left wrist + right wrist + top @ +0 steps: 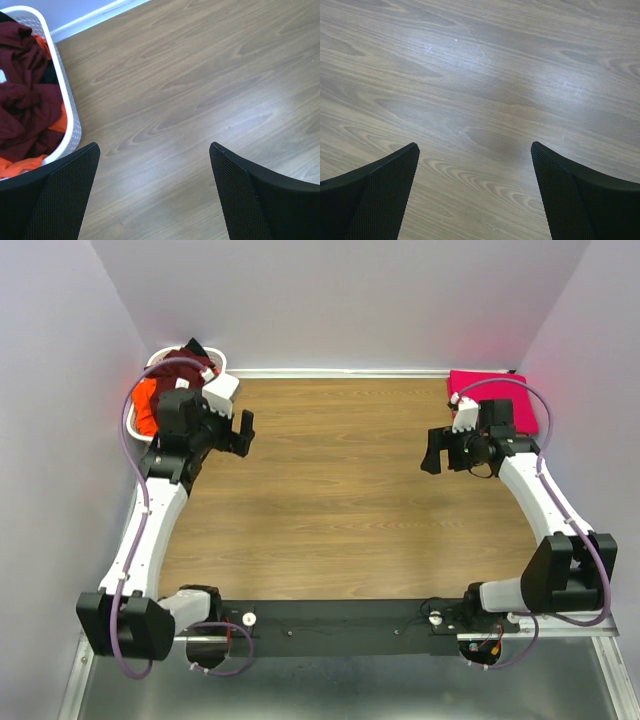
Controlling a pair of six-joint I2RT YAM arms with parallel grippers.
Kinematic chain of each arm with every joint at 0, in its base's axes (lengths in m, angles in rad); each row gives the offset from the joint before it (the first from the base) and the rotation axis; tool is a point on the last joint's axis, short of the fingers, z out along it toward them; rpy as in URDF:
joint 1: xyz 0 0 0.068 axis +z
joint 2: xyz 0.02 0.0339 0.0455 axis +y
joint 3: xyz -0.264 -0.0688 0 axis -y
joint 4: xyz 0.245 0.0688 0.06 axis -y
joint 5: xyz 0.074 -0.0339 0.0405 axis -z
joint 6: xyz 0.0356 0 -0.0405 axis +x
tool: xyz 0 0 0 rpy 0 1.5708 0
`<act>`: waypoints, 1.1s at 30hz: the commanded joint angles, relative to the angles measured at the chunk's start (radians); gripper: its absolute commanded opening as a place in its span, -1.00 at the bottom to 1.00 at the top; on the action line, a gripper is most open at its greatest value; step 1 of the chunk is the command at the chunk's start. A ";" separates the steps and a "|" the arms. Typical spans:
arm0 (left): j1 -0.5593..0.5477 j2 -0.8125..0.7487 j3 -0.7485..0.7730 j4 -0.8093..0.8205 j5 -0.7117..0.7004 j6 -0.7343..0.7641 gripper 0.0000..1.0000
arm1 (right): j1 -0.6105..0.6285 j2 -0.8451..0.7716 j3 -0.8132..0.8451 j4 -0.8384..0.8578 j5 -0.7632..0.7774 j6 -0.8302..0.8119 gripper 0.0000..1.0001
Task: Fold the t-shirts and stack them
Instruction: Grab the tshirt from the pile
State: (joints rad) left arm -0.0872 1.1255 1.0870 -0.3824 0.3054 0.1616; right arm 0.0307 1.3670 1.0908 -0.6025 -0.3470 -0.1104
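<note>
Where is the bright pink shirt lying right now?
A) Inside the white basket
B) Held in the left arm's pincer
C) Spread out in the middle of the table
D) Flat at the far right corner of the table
D: the pink shirt lies flat at the far right corner of the table, well away from the white basket at the far left.

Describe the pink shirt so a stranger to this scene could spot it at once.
On the wooden table, look to the far right corner. The pink shirt lies there folded flat, by itself, unlike the maroon shirt and orange shirt heaped in the white basket at the far left.
</note>
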 commanded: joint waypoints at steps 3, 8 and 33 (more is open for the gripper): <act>0.015 0.173 0.285 -0.102 0.023 -0.027 0.97 | 0.000 0.026 0.011 0.010 0.002 0.020 1.00; 0.123 0.443 0.667 -0.228 0.083 -0.013 0.97 | 0.001 0.038 0.012 0.009 0.013 0.031 1.00; 0.402 1.120 1.038 -0.256 -0.127 0.062 0.97 | 0.001 0.053 -0.028 0.007 -0.029 0.025 1.00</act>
State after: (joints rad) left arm 0.3164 2.2074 2.1574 -0.6674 0.2245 0.1989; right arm 0.0307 1.4040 1.0775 -0.5995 -0.3565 -0.0937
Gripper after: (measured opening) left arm 0.984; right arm 0.998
